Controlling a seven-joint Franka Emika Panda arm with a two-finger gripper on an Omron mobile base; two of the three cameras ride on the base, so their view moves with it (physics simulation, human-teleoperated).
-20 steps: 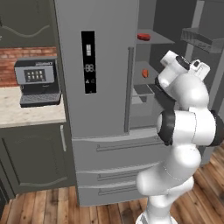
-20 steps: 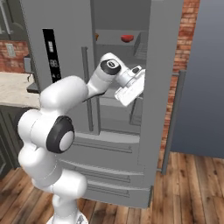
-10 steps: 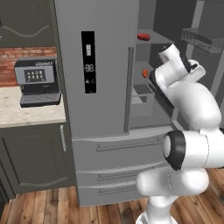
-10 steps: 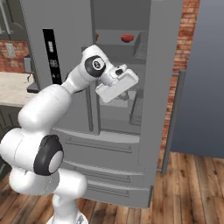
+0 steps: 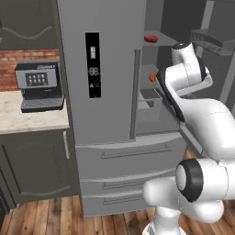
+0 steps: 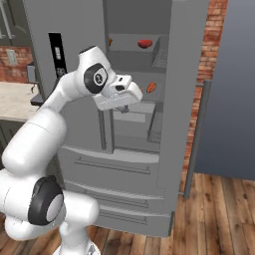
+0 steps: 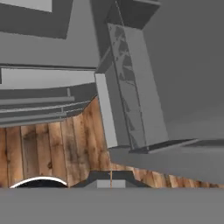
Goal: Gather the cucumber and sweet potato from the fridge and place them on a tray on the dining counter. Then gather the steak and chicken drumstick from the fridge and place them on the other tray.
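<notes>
At centre of the right base view, the gripper (image 6: 123, 106) hangs closed and empty before the open fridge (image 6: 144, 60); an orange-red item (image 6: 151, 88), perhaps the sweet potato, sits on a shelf just right. No legible writing.

Fridge (image 6: 164, 149): right door open. Red item (image 6: 144, 44) on upper shelf; orange-brown item (image 6: 151, 88) on shelf below.

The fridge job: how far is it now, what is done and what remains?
Done: the right fridge door stands open, shelves exposed. In hand: nothing; the gripper hangs in front of the open compartment with jaws shut and empty. Left: everything. A red item on an upper shelf and an orange one lower down sit inside; which foods they are I cannot tell. Trays are not in sight.
</notes>
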